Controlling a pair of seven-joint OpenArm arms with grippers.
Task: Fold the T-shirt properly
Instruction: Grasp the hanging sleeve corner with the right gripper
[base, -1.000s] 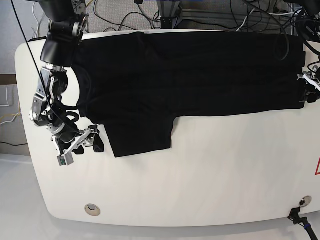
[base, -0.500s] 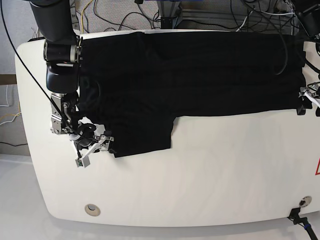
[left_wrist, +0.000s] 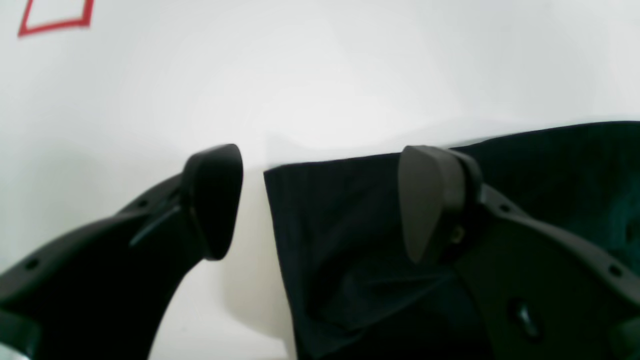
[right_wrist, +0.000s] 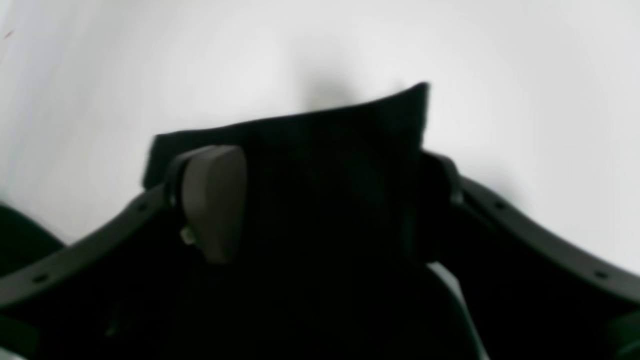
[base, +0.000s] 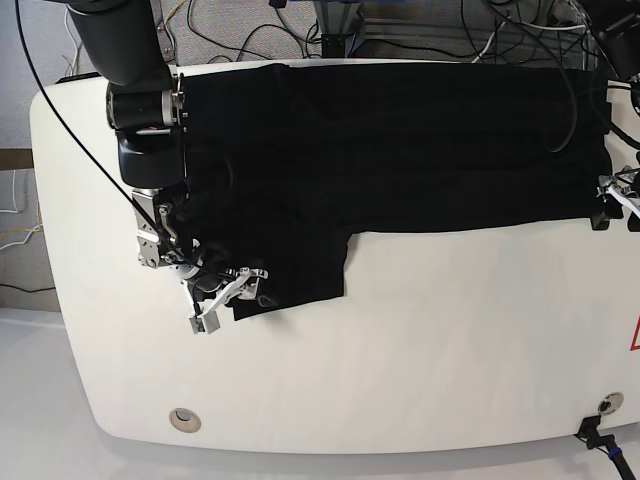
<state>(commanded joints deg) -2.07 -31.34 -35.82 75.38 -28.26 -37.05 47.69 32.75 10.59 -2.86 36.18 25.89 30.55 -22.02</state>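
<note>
1. The right gripper (right_wrist: 320, 200), jaws spread wide, straddles the lower corner of the sleeve of the large black fabric T-shirt (base: 400, 140); cloth lies between the jaws, not yet pinched.
2. The left gripper (left_wrist: 320, 200), also wide open, sits at the hem corner, one jaw over cloth, one over bare white worktop (base: 450, 340).
3. The shirt's long axis runs from one gripper to the other along the far edge.
4. Nothing stands between them; cables (base: 250, 35) lie beyond the worktop.
</note>
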